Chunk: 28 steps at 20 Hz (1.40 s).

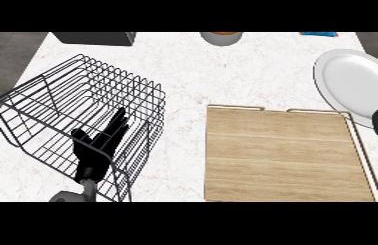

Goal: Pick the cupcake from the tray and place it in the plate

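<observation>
White table (221,79) is holding a wooden tray (284,156) and a white plate (347,84) (both showing no cupcake). Left robot hand (100,139) is resting with fingers apart by the wire rack (81,104). Right robot hand (376,120) is barely peeking in, so I cannot tell its fingers or whether the cupcake is picked.

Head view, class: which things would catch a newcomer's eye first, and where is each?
The wire basket fills the left side, with the left hand open in front of it. A bare wooden tray lies at lower right. A white plate sits at the right edge; no cupcake shows.
</observation>
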Available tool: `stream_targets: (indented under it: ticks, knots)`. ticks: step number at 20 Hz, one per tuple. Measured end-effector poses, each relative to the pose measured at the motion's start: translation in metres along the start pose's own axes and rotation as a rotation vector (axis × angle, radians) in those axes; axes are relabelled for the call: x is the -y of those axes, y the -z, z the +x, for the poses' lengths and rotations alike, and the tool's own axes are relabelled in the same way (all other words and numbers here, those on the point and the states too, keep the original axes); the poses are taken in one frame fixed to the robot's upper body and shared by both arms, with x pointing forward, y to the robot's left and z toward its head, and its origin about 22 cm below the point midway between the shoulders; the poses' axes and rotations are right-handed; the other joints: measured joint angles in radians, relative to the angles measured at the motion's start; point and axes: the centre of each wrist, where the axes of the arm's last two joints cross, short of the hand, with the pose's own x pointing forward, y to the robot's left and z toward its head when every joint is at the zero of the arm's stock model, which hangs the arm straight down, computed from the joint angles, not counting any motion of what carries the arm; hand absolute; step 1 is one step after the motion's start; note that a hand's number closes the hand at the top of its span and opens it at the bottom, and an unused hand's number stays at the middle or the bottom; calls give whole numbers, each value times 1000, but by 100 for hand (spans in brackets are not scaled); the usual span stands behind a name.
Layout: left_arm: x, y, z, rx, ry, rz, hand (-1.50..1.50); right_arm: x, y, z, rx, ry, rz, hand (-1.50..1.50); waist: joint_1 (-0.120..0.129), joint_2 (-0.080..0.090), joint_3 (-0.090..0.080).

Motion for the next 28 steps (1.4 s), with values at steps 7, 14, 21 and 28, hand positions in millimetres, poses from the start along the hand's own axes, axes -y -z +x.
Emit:
stream_targets:
  ticks: [7, 14, 21, 28]
  knots:
    - [-5, 2, -2, -4, -1, 4, 0, -11, -11, -23, -212, -87, 154, -150, -5, -1, 4]
    - [-6, 0, -4, -5, -13, 8, 0, -10, -14, -22, -177, 35, 181, -150, -12, -5, 7]
    - [-10, 1, -7, -15, -12, 21, 0, -2, -10, -12, -162, 228, 102, -150, -27, -11, 6]
    - [-8, -4, -13, -21, -23, 40, 0, 12, -24, -22, -209, 396, 136, -150, -48, -23, 3]
